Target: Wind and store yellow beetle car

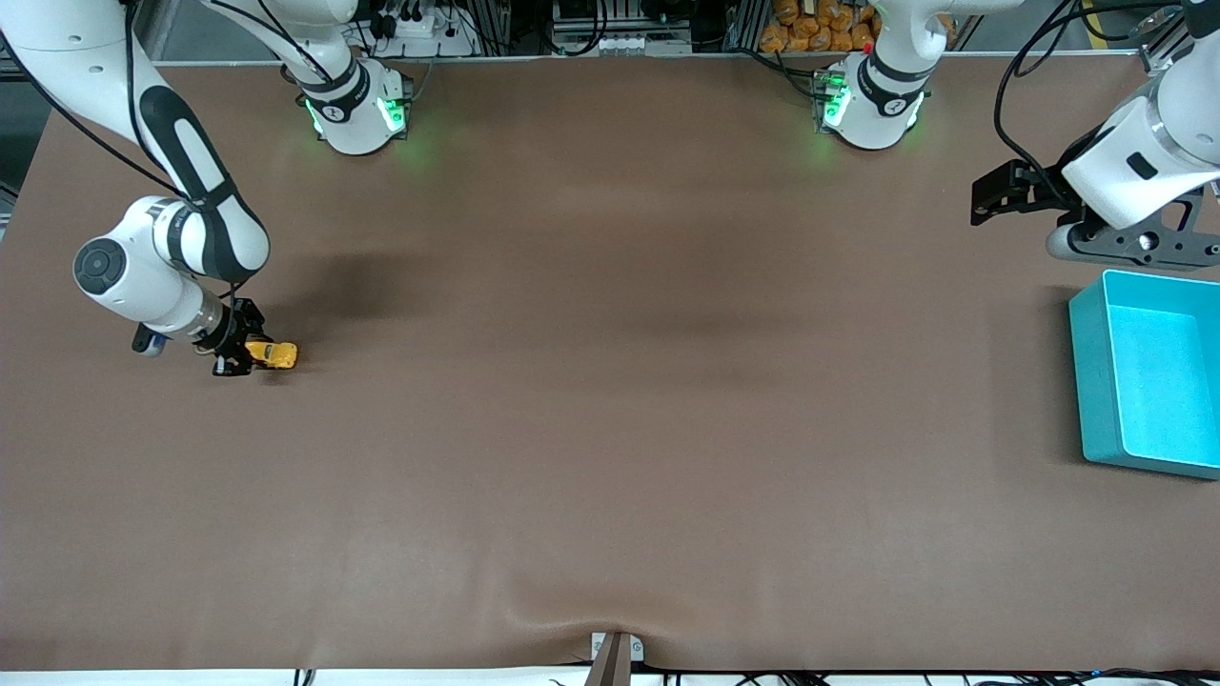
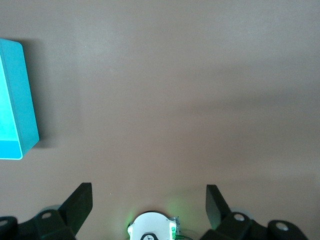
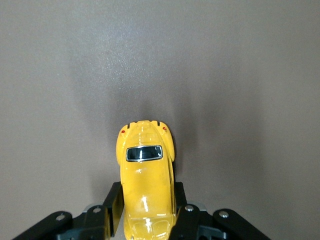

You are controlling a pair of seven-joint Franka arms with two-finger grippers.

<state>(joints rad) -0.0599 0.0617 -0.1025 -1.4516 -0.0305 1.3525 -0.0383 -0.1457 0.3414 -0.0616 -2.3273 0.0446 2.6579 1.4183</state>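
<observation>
The yellow beetle car [image 1: 274,354] sits on the brown table near the right arm's end. My right gripper [image 1: 240,353] is down at table level and shut on the car. In the right wrist view the car [image 3: 146,170] lies between the two fingers [image 3: 114,202], which press its sides, and its rounded end sticks out past them. My left gripper [image 1: 991,198] is open and empty, held above the table beside the teal bin [image 1: 1096,381]. In the left wrist view its fingertips [image 2: 81,204] stand wide apart over bare table.
The teal bin is open-topped and stands at the left arm's end of the table; its corner shows in the left wrist view [image 2: 22,120]. The left arm's base [image 2: 152,227] shows between the left fingers. The two arm bases [image 1: 357,110] stand along the table's top edge.
</observation>
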